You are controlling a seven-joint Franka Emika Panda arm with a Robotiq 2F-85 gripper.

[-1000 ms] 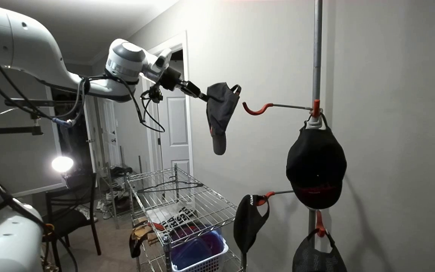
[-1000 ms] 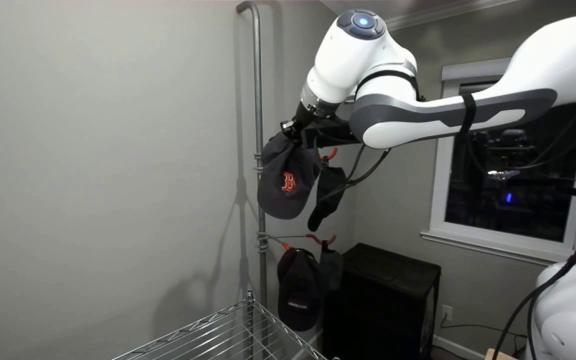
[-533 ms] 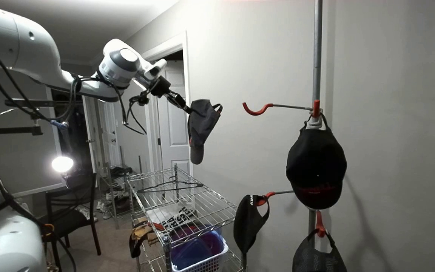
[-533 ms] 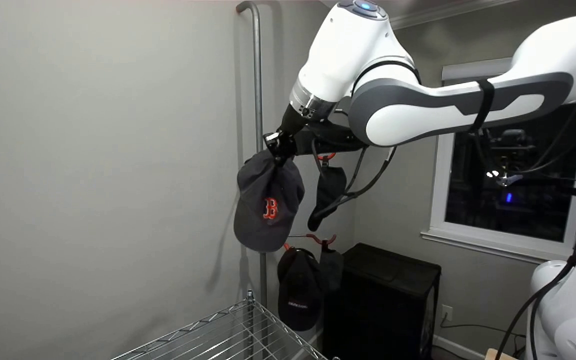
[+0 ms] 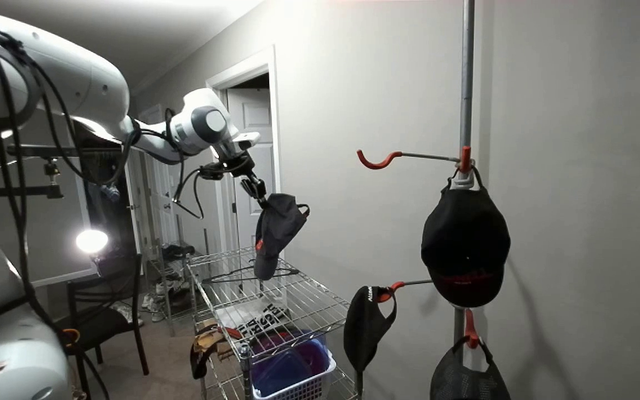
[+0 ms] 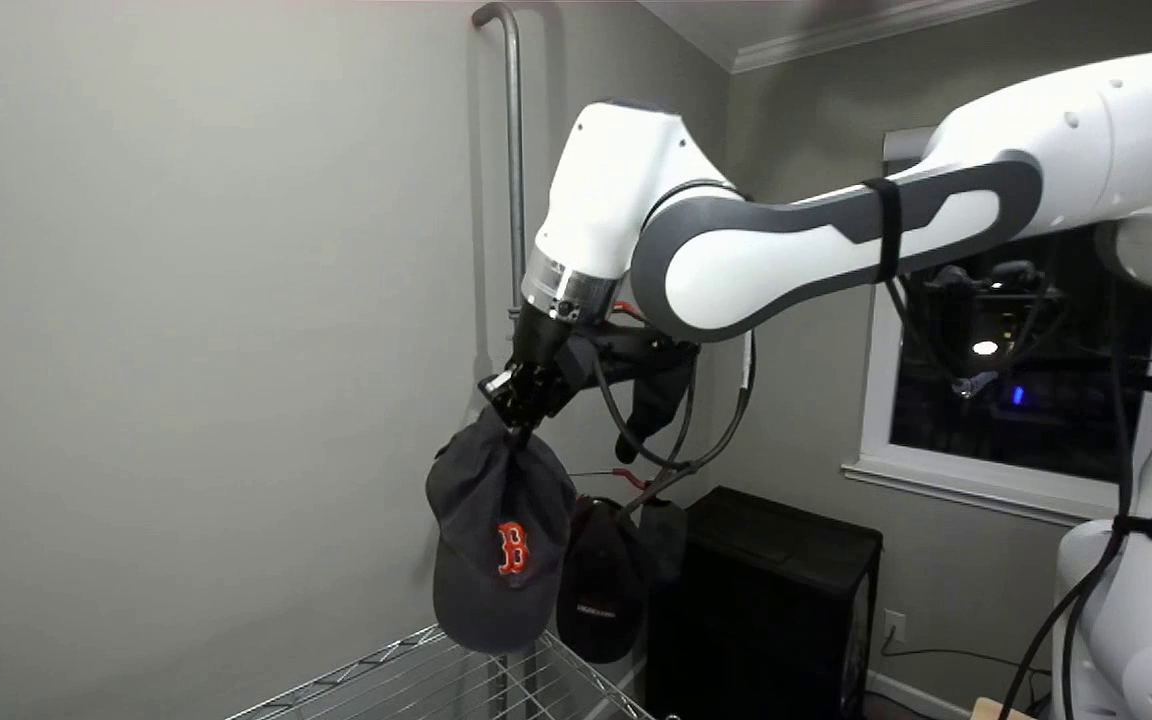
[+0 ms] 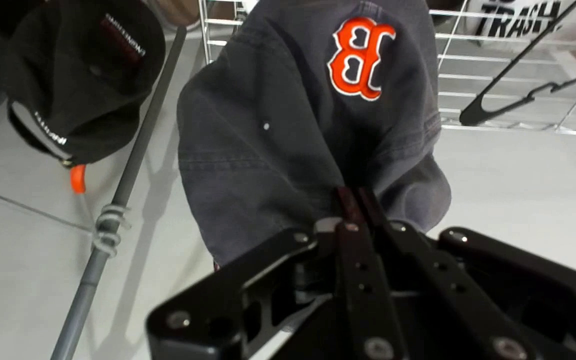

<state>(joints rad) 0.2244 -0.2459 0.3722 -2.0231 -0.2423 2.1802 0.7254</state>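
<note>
Clearly, your hand (image 7: 357, 192) pinches the dark cap (image 5: 281, 222), left of centre in an exterior view, by a crown fold, so its weight draws the brim (image 5: 266, 268) downward, while a red hook (image 5: 470, 332) bears the mesh cap (image 5: 469, 380) at lower right

Wrist view: gray cap (image 7: 298, 115) runs off the top edge, brim cut off; fold at the tips of the pincer (image 7: 357, 192) too dark to tell how deep the bite goes. White item (image 7: 518, 22) with TRASH lettering clipped up top. In an exterior view: arm (image 6: 826, 240) hides part of a dark cap (image 6: 654, 412) and of a red hook (image 6: 626, 309); wire shelf (image 6: 356, 664) cut by bottom edge, corner behind the gray cap. In an exterior view: mesh cap (image 5: 470, 381) and white basket (image 5: 298, 389) cut at bottom, basket contents unclear; red lettering on black cap (image 5: 464, 239) too dim to read; pole (image 5: 467, 72) leaves at top, blocked lower down by that cap.
</note>
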